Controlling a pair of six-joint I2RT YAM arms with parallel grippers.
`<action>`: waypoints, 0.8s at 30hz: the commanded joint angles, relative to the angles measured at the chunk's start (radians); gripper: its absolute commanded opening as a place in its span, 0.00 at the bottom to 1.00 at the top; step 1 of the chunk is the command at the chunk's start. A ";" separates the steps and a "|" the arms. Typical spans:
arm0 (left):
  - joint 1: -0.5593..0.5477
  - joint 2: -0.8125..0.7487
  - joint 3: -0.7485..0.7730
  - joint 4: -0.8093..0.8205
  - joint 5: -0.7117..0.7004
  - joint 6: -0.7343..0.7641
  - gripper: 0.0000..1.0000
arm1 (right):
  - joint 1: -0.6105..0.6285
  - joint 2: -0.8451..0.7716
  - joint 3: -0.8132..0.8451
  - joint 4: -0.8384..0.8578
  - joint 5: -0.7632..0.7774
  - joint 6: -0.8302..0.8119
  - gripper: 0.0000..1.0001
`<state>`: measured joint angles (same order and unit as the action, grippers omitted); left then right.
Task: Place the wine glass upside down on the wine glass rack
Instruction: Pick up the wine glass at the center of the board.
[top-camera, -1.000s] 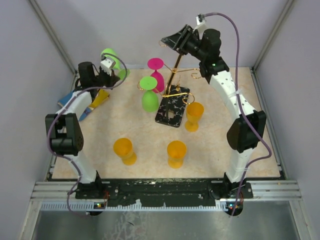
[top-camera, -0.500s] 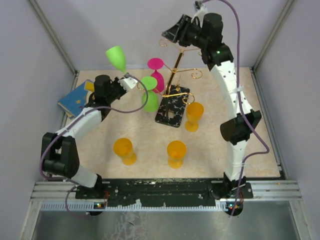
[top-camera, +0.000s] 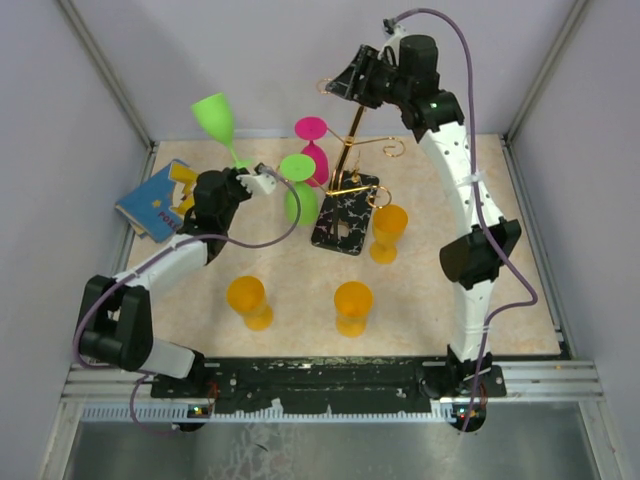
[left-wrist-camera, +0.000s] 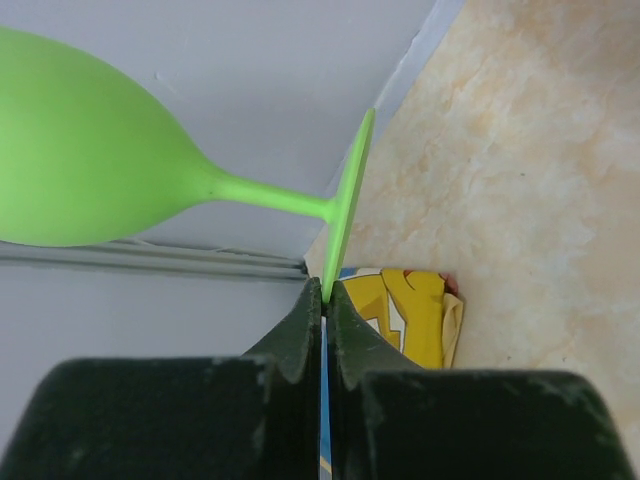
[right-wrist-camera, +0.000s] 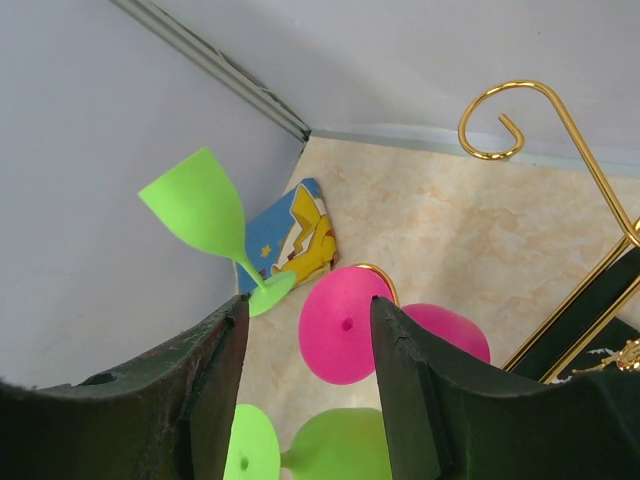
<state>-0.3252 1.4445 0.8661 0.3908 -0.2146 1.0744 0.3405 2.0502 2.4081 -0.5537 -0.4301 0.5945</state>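
left gripper (left-wrist-camera: 325, 296) pinches the green wine glass (top-camera: 213, 112) by its foot, left of the wine glass rack (top-camera: 343, 212); right gripper (top-camera: 346, 80), jaws apart, hovers above it.

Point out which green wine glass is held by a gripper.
The raised green glass at back left: the left gripper pinches its foot rim. The other green glass hangs foot-up on the rack, untouched.

The setting is a robotics laboratory test cell. Plain grey panel walls (top-camera: 90, 110) enclose the table (top-camera: 520, 310) on three sides and meet aluminium frame posts (top-camera: 103, 68) at its back corners. An aluminium rail (top-camera: 570, 382) along the table's near edge carries the left arm (top-camera: 170, 262) and the right arm (top-camera: 455, 180). Purple cable (top-camera: 476, 75) runs exposed along them.
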 joint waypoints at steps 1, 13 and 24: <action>-0.004 -0.059 0.008 0.090 -0.031 0.008 0.00 | 0.013 -0.047 0.000 0.029 -0.009 -0.020 0.53; 0.001 -0.120 0.003 0.078 0.012 -0.086 0.00 | 0.032 -0.032 -0.004 0.045 -0.033 -0.039 0.56; 0.008 -0.178 0.205 -0.156 0.267 -0.247 0.00 | 0.042 -0.088 -0.196 0.355 -0.189 0.017 0.59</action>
<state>-0.3199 1.3201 0.9848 0.3141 -0.0986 0.9188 0.3714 2.0331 2.2856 -0.4316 -0.5053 0.5575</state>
